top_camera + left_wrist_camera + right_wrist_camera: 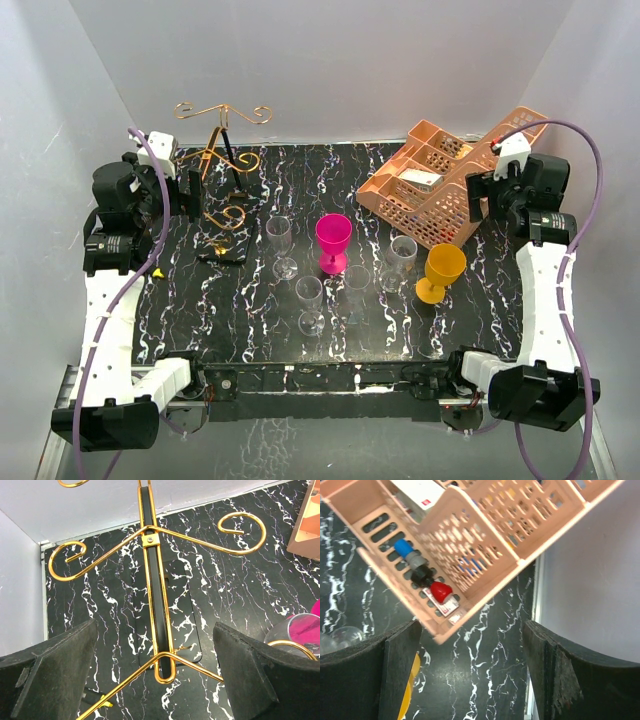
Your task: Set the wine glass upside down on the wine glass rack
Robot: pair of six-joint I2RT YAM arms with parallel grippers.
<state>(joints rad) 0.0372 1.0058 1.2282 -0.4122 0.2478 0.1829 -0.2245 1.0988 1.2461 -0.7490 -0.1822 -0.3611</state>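
– Left gripper [155,630]?
– Spread wide, empty, facing the rack [150,540] at the table's [480,310] left rear.
– Right gripper [472,630]?
– Gaping too, empty, by the tray [485,535].
– Wine glasses [333,238]?
– All upright mid-table, right of the rack.

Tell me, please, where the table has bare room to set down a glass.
Bare marble lies at the back, between the wine glass rack and the orange tray rack, and at the front left of the table, between the rack's base and the near edge. The centre is crowded: several clear glasses, the pink glass and the yellow glass stand close together.
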